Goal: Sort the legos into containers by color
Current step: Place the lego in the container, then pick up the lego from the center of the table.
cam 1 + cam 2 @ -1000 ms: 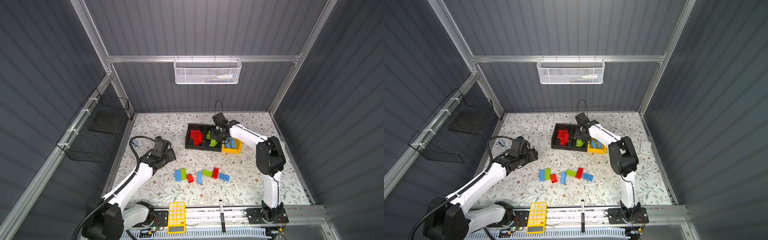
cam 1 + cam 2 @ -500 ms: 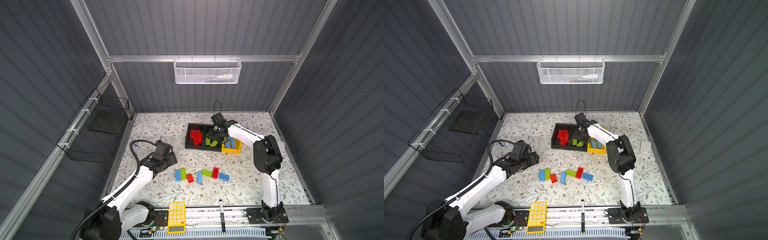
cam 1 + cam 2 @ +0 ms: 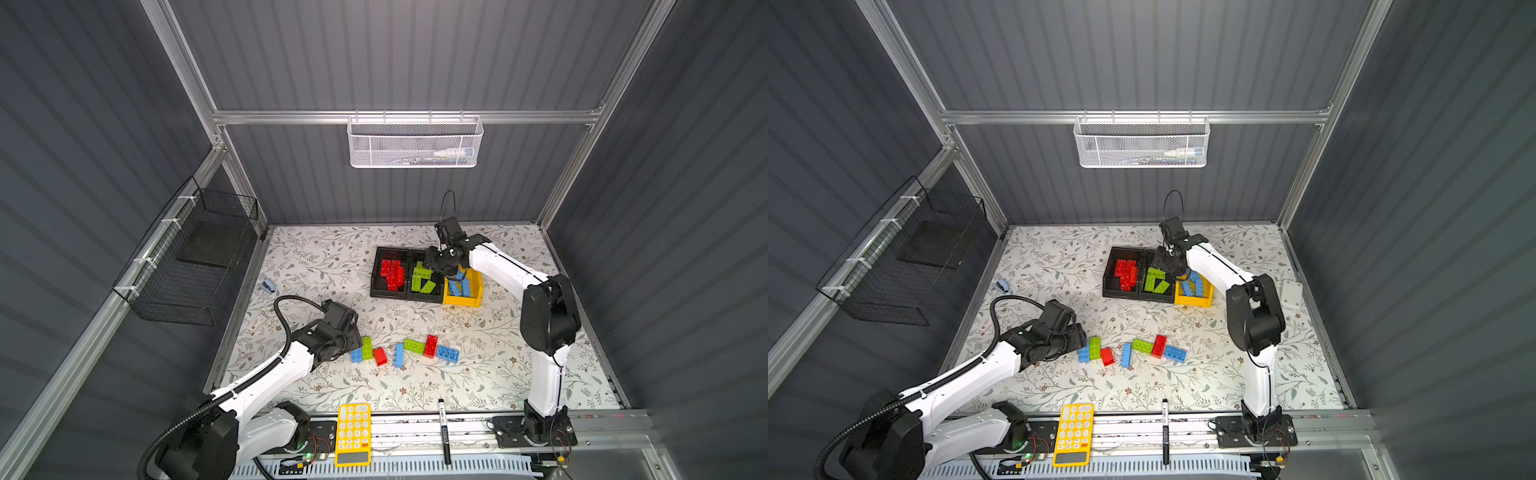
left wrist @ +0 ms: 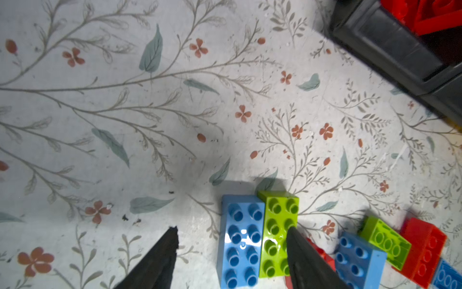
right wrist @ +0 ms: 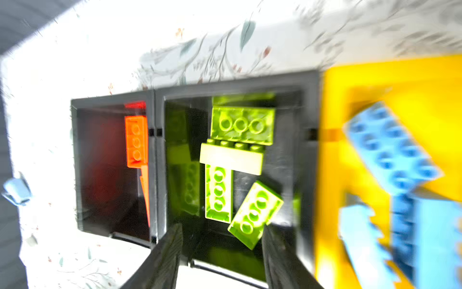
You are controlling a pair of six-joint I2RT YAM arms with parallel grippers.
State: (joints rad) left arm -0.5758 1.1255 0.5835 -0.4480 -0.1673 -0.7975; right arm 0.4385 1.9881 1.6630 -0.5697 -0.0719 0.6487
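Though wrist view blurred, right tool [image 5: 222, 227] apart; left tool [image 4: 232, 229] apart, masking red brick [image 4: 321, 251]

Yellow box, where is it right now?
In a top view the yellow box sits toward the back of the table, at the right-hand end of the row, beside the black box of green bricks.

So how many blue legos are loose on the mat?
3: left blue lego beside a green one at the left hand; middle blue lego mid-row; right blue lego beside a red one. None looks hidden.
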